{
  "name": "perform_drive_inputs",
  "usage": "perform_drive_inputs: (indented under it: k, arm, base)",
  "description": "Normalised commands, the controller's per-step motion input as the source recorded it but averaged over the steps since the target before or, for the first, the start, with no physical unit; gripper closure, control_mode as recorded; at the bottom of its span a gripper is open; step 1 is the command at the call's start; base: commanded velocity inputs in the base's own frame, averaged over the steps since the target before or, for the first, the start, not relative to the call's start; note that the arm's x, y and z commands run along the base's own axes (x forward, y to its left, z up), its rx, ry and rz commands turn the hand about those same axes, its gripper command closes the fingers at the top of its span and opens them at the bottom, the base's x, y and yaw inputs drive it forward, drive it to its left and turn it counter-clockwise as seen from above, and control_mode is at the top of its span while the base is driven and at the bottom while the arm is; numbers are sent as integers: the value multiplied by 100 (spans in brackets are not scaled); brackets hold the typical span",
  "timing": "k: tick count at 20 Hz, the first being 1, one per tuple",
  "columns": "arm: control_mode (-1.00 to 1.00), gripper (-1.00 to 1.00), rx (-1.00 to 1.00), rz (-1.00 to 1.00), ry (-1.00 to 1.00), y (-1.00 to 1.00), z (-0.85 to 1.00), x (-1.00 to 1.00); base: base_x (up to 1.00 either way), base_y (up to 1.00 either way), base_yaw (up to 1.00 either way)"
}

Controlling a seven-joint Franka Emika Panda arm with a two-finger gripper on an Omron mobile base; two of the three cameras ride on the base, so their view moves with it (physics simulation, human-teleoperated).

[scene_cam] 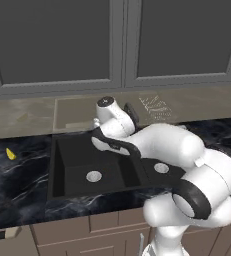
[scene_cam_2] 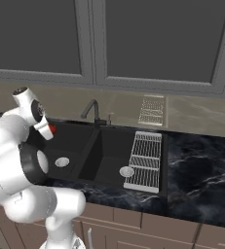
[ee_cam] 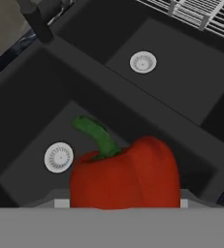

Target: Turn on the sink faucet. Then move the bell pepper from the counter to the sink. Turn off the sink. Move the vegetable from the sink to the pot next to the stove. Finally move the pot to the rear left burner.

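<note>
Pepper hanging over the left basin, fingers mostly hidden

So the bell pepper (ee_cam: pixel 125 174) is filling the lower middle of the hand view, green stem curling up and left, and it's sitting right between the finger tips, so the gripper (ee_cam: pixel 123 203) is pinching the bell pepper. The tips themselves are getting cut off at the bottom edge, hard to make out. In the right base view just a red sliver of it is peeking out at mid left behind the wrist. The sink (scene_cam: pixel 62 170) is lying under it, with one silver drain (ee_cam: pixel 58 157) at lower left of the hand view. The sink faucet (scene_cam_2: pixel 91 111) is standing behind the basins; can't tell if water is running. Wire rack (scene_cam_2: pixel 145 160) is covering the right basin's edge. No readable writing anywhere. A yellow wedge (scene_cam: pixel 10 153) is sitting on the counter (scene_cam: pixel 17 175) at far left
</note>
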Motion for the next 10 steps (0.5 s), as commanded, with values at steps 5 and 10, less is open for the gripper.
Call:
perform_drive_inputs:
  k: [5,10]
  arm:
    - [-100,100,-3,2,0,0,28,-66]
    - [-100,100,-4,9,0,-1,25,-57]
  base:
    - [0,0,0]
    - [0,0,0]
